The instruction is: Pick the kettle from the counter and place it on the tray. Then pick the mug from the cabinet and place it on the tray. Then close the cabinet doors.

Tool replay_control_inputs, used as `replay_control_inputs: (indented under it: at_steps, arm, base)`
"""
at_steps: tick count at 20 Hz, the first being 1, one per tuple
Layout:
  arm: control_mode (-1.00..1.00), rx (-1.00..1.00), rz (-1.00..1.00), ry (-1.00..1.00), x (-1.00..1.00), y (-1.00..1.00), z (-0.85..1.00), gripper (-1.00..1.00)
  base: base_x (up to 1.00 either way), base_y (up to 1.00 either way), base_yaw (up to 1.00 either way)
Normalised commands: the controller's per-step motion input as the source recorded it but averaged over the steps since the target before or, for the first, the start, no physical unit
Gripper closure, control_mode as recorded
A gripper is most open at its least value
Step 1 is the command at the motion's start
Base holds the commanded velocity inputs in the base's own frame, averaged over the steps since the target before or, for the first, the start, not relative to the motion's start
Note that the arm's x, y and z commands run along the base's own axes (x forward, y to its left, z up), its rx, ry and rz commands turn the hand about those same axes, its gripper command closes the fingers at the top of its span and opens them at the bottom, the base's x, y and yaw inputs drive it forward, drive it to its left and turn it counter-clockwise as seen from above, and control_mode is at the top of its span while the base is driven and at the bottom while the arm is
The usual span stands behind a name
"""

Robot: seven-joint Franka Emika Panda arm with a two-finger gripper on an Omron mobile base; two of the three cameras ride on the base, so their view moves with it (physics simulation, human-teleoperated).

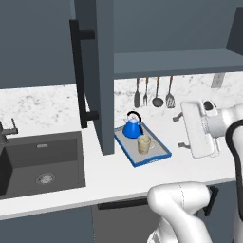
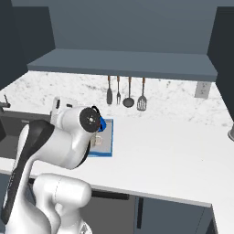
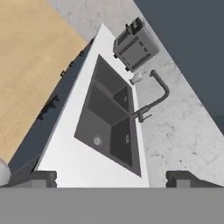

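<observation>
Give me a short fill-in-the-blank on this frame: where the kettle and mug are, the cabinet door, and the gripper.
1. The blue kettle stands on the ____.
2. Beside it on the tray sits the beige ____.
3. The left cabinet door is ____.
4. The gripper is open and holds ____.

Missing words: tray; mug; open; nothing

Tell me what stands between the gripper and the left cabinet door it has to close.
Nothing visible does. The open gripper hangs above bare counter right of the tray, which holds kettle and mug; the left door lies beyond them, above counter level.
</observation>
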Motion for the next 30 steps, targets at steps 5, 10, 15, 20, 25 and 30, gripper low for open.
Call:
replay_control_inputs:
  at_steps: [5, 10, 15, 20, 25, 30]
  arm:
    - [-1.00, 0.01, 0.04, -0.10, -0.58, 0.36, 0.32, -1.00]
    - [-1.00, 0.03, 0.24, -0.05, -0.46, 0.39, 0.36, -1.00]
    - [-1.00, 0.00, 0.21, -0.19, -0.62, 0.41, 0.16, -1.00]
    - [-1.00, 0.04, 0.07, -0.43, -0.67, 0.37, 0.10, -1.00]
    - [-1.00, 0.05, 0.00, -0.24, -0.60, 0.34, 0.12, -1.00]
    - [-1.00, 0.03, 0.00, -0.01, -0.54, 0.47, 0.02, -1.00]
  base:
    - [0.00, 0.00, 0.00]
    - [0.00, 0.00, 0.00]
    - [0.00, 0.00, 0.00]
    - [0.00, 0.00, 0.00]
    - [0.00, 0.00, 0.00]
    - [0.00, 0.00, 0.00]
